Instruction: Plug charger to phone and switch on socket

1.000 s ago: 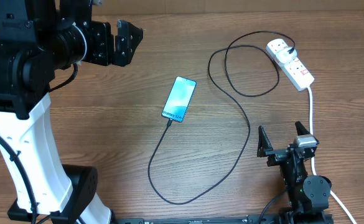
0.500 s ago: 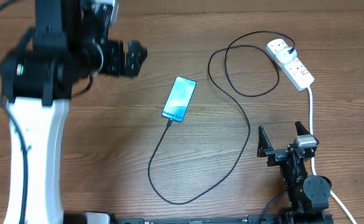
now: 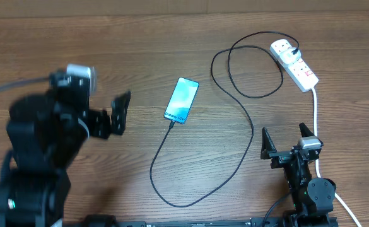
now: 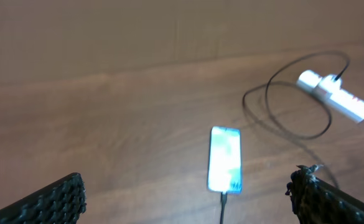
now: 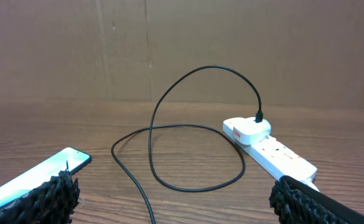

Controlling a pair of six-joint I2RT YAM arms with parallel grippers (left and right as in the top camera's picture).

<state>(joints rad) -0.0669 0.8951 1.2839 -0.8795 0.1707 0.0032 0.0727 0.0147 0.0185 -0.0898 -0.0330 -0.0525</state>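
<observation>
The phone (image 3: 181, 100) lies screen-up mid-table, also in the left wrist view (image 4: 225, 158) and at the right wrist view's left edge (image 5: 38, 177). The black charger cable (image 3: 247, 135) meets the phone's lower end, loops across the wood and ends in a white plug (image 5: 259, 118) seated in the white socket (image 3: 294, 63), (image 5: 272, 146), (image 4: 334, 96). My left gripper (image 3: 118, 115), (image 4: 188, 180) hangs open to the left of the phone, blurred. The right gripper (image 3: 287, 140), (image 5: 175, 193) stands open near the front edge, below the socket. Neither holds anything.
The socket's thick white cord (image 3: 315, 120) runs down past the right gripper to the front edge. The cable's lowest loop (image 3: 178, 205) lies close to the table's front. A brown cardboard wall (image 5: 182, 43) stands behind the table.
The left arm has swung from the far-left corner down toward the front, its gripper now level with the phone's lower end. Phone, cable, socket and right arm have not moved.
</observation>
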